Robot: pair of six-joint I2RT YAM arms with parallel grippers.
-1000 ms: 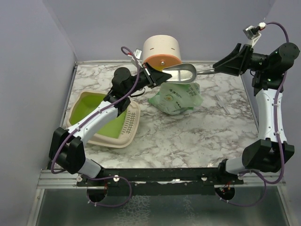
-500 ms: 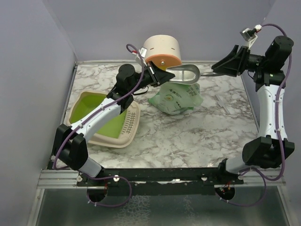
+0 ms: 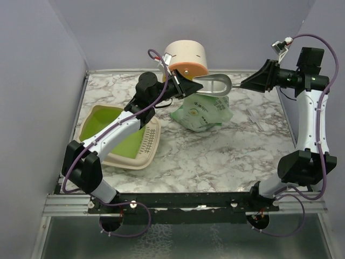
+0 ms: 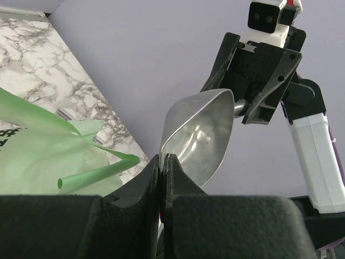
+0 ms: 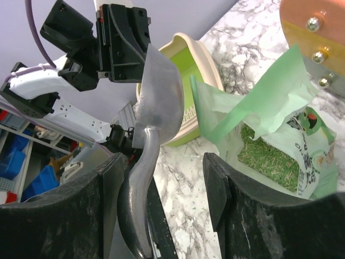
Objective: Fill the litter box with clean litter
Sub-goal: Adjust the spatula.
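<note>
The litter box (image 3: 98,123) sits on the left side of the worktop (image 3: 215,156). I see only its green floor and no litter in it. My left arm stretches over the box, up and toward the back. The left claw (image 3: 182,86) is pressed together on the front lip of the scoop (image 3: 214,84).

The scoop hangs in the air, shiny and empty. Its long side runs left to right between my two claws. The green bag (image 3: 202,113) lies just under it with its mouth open, and the clean litter (image 5: 264,156) is inside.

On the right, my right arm is bent up high and reaches in. The right claw (image 3: 246,82) is spread wide. The handle sits between its fingers, against one of them, not pinched.

I think the scoop must dip down into the bag next, then go left to the box. The left arm is nearer the box.
</note>
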